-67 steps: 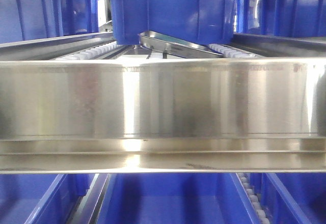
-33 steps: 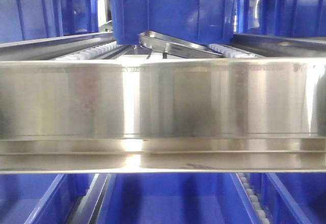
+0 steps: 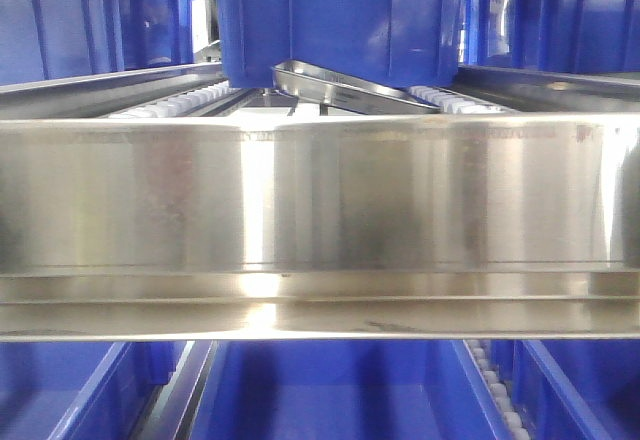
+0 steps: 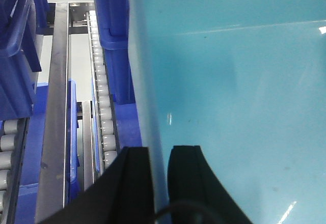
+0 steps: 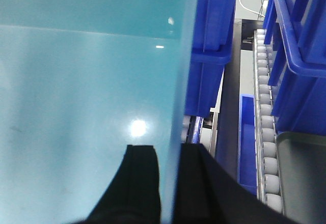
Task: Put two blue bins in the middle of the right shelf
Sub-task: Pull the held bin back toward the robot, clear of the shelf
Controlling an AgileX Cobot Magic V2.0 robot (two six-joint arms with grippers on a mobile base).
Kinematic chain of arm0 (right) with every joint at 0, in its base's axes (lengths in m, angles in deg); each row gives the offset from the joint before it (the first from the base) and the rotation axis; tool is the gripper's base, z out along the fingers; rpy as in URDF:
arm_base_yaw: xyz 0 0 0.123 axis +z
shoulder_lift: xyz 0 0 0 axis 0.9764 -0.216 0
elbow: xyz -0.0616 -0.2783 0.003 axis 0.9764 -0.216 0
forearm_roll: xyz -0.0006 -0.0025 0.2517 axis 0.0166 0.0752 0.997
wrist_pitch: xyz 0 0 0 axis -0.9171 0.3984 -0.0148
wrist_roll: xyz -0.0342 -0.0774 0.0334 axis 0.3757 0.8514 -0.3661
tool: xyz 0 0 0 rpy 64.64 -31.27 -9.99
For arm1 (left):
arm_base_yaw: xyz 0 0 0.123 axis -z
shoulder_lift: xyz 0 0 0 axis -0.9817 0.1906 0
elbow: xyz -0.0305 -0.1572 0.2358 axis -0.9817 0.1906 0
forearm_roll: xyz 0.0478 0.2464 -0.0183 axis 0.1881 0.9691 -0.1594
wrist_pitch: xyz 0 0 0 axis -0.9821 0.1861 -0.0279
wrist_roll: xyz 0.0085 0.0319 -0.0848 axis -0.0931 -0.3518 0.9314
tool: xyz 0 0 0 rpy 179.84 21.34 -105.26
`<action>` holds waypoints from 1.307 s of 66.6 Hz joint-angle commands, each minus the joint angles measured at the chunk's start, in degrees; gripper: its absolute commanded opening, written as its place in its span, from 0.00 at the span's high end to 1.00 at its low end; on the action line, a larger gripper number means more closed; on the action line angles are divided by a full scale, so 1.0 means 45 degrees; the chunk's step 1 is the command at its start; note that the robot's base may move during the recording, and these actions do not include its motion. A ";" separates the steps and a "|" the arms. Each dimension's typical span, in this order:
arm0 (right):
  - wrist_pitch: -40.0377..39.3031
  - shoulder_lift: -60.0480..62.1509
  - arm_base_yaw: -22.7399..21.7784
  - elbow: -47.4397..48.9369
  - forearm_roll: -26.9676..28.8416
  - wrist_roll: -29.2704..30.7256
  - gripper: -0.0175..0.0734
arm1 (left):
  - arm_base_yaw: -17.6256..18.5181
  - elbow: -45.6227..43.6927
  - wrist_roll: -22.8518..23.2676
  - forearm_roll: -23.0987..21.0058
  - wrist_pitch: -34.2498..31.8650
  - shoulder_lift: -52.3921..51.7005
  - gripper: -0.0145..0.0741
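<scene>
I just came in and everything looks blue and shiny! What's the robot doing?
The robot is holding a big pale cyan-blue plastic bin with both arms. Its left claw pinches one side wall, and its right claw pinches the opposite wall. Straight ahead is a shiny stainless-steel shelf with roller tracks, where dark royal-blue plastic bins already sit.

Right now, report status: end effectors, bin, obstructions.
Left end effector clamped on pale blue bin wall. Right end effector same. Dark blue bin on shelf ahead.
</scene>
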 commanded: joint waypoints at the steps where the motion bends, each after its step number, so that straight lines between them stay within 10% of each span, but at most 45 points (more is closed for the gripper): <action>1: -0.0571 0.0119 0.0041 0.0119 0.0033 0.0200 0.98 | 0.0059 -0.0184 -0.0157 -0.0118 -0.0645 -0.0236 0.96; 87: -0.0622 0.0119 0.0041 0.0119 0.0033 0.0200 0.98 | 0.0059 -0.0184 -0.0157 -0.0118 -0.0671 -0.0236 0.96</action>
